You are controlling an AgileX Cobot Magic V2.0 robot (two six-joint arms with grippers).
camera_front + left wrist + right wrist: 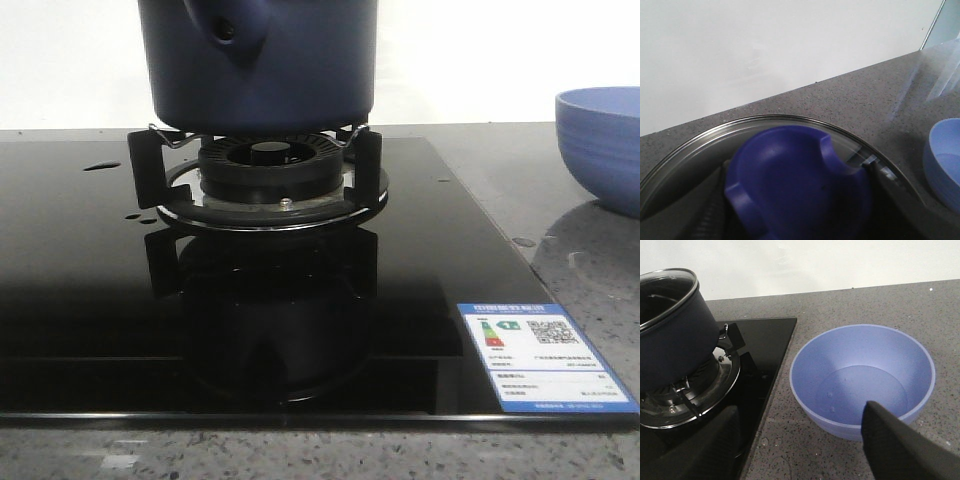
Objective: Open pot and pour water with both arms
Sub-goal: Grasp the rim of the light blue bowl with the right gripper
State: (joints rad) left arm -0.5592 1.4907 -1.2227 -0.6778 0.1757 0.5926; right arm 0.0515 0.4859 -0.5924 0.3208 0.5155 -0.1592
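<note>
Nearest, one glossy black glass hob (250,330) is seen on a speckled grey table (580,260). Beyond, one navy pot (260,60), top cropped, sits on the burner (268,165). One matte blue bowl (862,377) stands beside. Right end effector (805,445) gapes wide; left's state cannot be told.

pot (262,75) on burner (270,170) | bowl (603,140) right | drops (102,166) left
</note>
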